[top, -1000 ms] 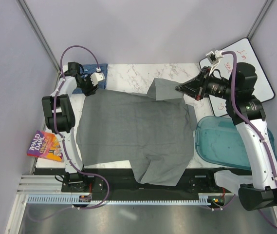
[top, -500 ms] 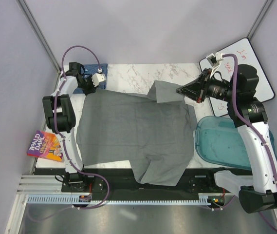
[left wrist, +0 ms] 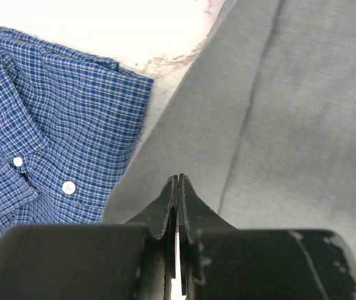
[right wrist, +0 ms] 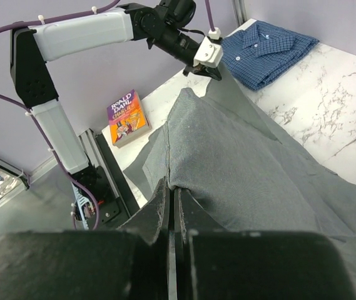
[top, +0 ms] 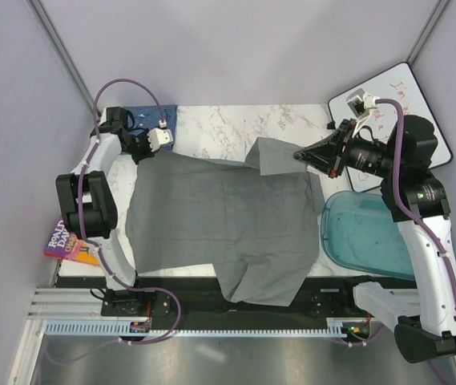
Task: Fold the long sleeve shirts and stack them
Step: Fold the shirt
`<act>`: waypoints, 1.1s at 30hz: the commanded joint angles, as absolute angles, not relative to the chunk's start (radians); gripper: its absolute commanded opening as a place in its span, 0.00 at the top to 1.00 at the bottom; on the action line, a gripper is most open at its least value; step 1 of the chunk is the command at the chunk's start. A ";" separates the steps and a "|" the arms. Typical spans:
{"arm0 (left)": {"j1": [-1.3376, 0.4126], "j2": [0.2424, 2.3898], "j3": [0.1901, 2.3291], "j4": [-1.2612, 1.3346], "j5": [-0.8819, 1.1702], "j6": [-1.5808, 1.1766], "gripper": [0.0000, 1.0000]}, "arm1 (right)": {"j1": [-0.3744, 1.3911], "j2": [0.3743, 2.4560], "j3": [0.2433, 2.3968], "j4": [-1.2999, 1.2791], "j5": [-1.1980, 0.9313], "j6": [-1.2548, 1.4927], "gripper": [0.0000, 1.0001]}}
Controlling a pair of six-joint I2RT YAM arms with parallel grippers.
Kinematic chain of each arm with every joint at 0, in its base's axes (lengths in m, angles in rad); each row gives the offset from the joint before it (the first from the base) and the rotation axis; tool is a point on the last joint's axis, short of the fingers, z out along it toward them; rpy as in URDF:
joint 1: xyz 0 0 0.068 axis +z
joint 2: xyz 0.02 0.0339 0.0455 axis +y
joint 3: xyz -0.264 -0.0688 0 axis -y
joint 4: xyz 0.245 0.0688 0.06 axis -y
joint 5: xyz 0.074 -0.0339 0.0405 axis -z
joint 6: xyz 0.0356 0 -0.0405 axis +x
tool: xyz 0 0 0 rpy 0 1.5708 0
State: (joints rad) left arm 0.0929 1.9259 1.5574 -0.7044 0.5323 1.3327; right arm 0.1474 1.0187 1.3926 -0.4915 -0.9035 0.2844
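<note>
You see a plain mid-grey cloth shirt (top: 219, 216), a blue fine-checked cloth shirt (left wrist: 52, 119), and a white, grey-veined marble counter (top: 219, 124).

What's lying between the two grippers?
The grey shirt spans the stretch, from the right gripper pinching one edge to the left gripper shut above the far edge. The right wrist view shows it.

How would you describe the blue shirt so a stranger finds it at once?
Look at the far left corner of the marble table. By the spread grey shirt lies a folded blue shirt. Only it has fine checks and white buttons.
</note>
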 commanded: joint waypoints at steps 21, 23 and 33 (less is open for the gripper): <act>0.092 1.663 1.097 -0.710 0.494 1.548 0.98 | 0.144 0.904 1.275 -0.637 -0.877 0.218 1.00; 0.091 1.664 1.082 -0.710 0.491 1.548 0.98 | 0.146 0.894 1.253 -0.640 -0.877 0.221 1.00; 0.091 1.631 1.015 -0.710 0.466 1.577 0.98 | 0.144 0.868 1.244 -0.646 -0.882 0.222 1.00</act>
